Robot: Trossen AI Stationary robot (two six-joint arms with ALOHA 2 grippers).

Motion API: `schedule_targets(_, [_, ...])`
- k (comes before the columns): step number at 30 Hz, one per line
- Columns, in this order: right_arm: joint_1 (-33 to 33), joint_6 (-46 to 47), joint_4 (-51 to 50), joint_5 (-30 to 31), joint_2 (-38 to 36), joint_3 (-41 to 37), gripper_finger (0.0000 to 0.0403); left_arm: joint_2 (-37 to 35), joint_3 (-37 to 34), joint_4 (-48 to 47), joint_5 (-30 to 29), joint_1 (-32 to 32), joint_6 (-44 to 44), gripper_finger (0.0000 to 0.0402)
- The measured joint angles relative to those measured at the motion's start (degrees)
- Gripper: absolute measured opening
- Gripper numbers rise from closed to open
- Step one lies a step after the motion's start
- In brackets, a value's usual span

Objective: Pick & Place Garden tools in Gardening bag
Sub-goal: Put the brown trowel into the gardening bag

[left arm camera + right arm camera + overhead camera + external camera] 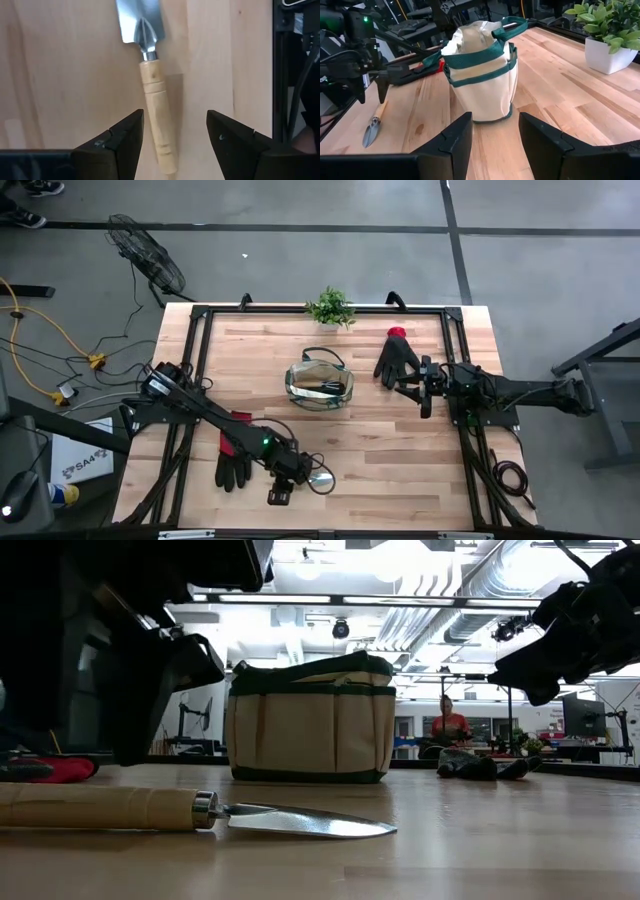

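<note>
The trowel (150,75) has a shiny metal blade and a smooth, pale wood handle. The bag (480,75) is soft cloth. The table (400,450) is light wood.

You have one legible marking on record: a white box (78,463) on the floor beside the bench's left edge, printed with dark letters that read roughly "SA4". You will find nothing else readable here.

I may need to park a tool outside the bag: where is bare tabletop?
Bare wood lies between the cream-and-green fabric bag and the table's left rail, and in the near right corner. It is crowded around the left gripper: wooden-handled steel trowel, black glove.
</note>
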Motion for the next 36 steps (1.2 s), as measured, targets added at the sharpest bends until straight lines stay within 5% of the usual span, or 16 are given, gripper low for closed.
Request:
schedule_targets(14, [0.02,0.00,-0.04,0.00,0.02,0.00,0.0153,0.00,0.00,2.58,2.14,-0.09,-1.51,0.0212])
schedule_targets(23, [0.02,0.00,-0.09,-0.02,0.02,0.00,0.0153,0.20,0.00,-0.19,-6.64,-0.07,-3.02,0.0212])
schedule_targets(36, [0.00,-0.01,0.07,0.00,0.12,0.00,0.0153,2.99,-0.17,-1.85,-9.46,-2.62,-2.36,0.0212])
